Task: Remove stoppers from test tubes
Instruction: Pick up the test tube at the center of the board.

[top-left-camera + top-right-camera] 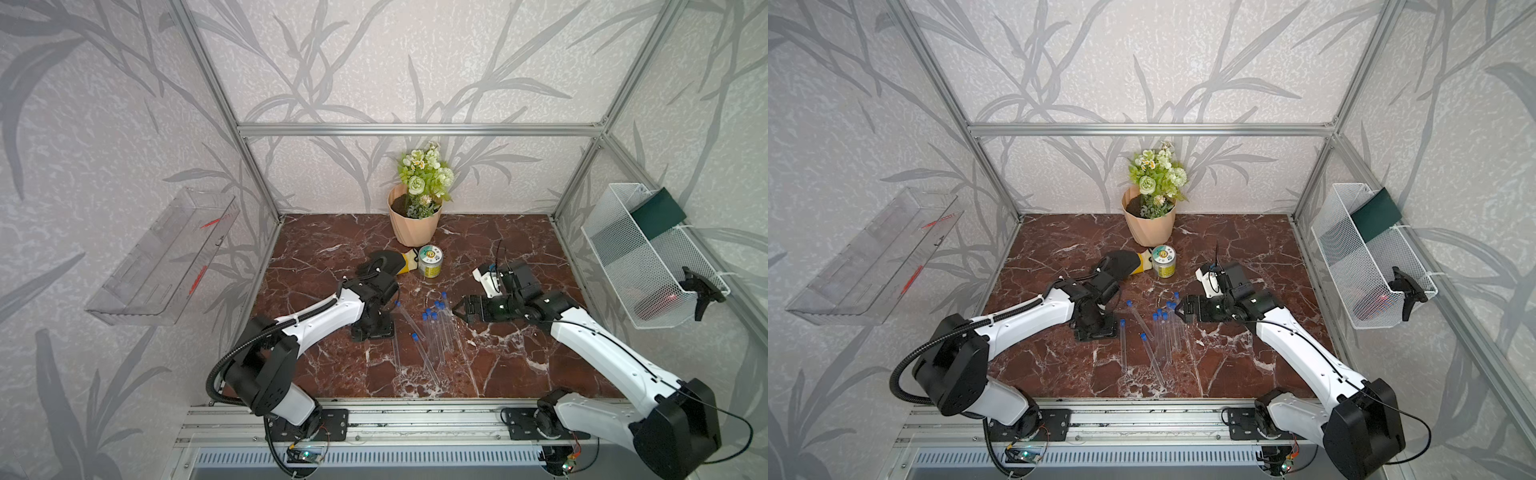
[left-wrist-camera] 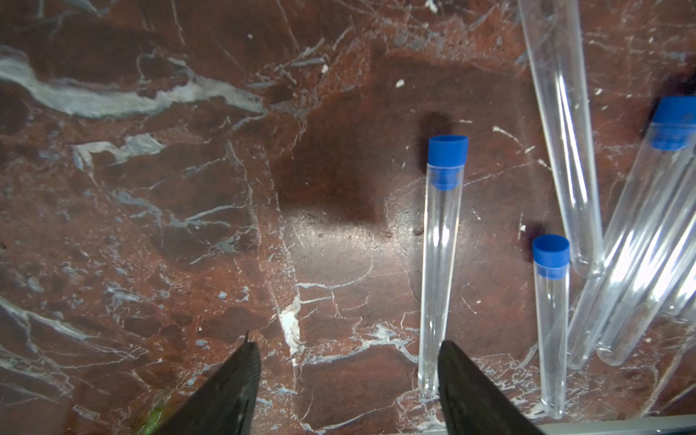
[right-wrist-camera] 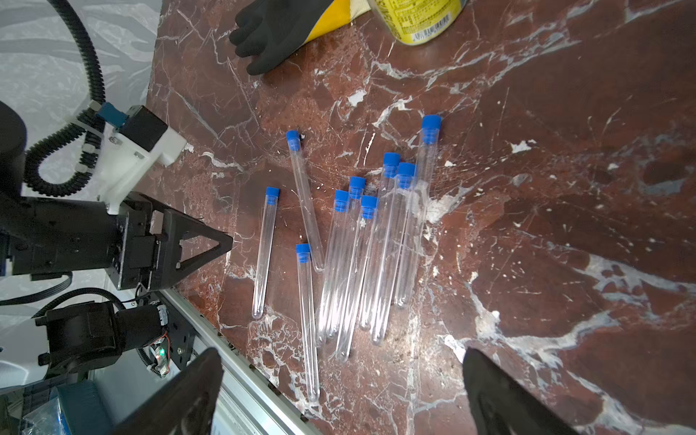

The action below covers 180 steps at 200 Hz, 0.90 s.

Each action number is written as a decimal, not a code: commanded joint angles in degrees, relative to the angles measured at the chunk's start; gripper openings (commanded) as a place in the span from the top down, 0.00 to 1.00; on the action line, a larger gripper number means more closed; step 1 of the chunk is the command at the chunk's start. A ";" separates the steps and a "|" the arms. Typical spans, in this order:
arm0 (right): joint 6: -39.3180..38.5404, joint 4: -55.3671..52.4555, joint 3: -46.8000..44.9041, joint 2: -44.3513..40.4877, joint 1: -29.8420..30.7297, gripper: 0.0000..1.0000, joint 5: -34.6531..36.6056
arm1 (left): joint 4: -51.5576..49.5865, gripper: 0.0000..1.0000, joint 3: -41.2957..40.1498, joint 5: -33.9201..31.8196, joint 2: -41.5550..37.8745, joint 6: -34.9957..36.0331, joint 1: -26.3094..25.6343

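Fingers [image 2: 233,376] of the left end effector [image 2: 348,342] stand parted and empty. One outlying test tube [image 2: 438,263] lies flat on the surface [image 2: 150,226] just inside one finger, with its closed end nearest the end effector. Its blue stopper [image 2: 447,154] points toward the black glove [image 3: 278,34]. Probable intent: clamp the tube body so the stopper can be pulled.

The other test tubes [image 3: 361,263] lie bunched near the glove on the robot's side, with all stoppers [image 3: 369,203] seated and facing the glove. The right end effector [image 3: 342,352] hovers beyond the bunch from the glove, jaws fully apart, holding nothing, probably staged to take a stopper.
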 commanded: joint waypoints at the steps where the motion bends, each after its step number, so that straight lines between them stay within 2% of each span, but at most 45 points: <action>1: -0.82 -0.82 0.91 -0.58 0.05 0.01 0.78 | -0.36 0.26 2.22 -2.46 1.06 -1.49 -1.79; 52: -0.30 -0.52 -0.58 -2.49 -0.63 0.01 0.63 | 0.39 0.26 4.94 -3.48 5.34 -2.70 -4.74; 89: -0.59 -1.44 -1.02 -3.65 -1.55 0.01 0.13 | 1.26 0.32 6.44 -5.49 8.28 -4.11 -5.55; 180: -0.76 -2.92 -1.64 -6.11 -2.88 0.01 0.02 | 1.26 0.45 11.12 -5.04 15.56 -4.33 -8.49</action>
